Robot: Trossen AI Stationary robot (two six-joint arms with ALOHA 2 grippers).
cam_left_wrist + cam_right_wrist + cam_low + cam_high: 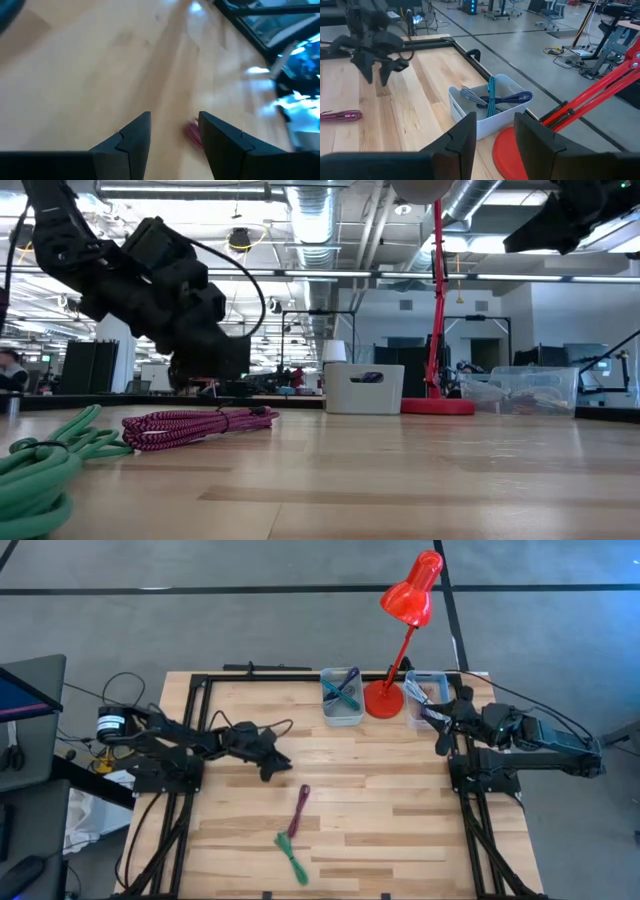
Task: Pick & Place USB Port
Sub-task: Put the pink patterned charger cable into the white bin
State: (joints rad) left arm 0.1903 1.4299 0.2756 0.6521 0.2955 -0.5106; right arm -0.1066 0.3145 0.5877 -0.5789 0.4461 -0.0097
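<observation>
Pale wooden tabletop (400, 800) carries a red lamp (400, 640); left gripper (277, 764) and right gripper (437, 720) hover agape.

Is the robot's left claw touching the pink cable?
Apart. The high view shows bare wood between the left gripper and the pink cable.

A magenta braided cable (299, 810) and a green cable (292, 855) are seen on the pale wooden table (380, 810). A bright red lamp (400, 635) stands between a white bin (342, 698) and a clear bin (422, 698).
</observation>
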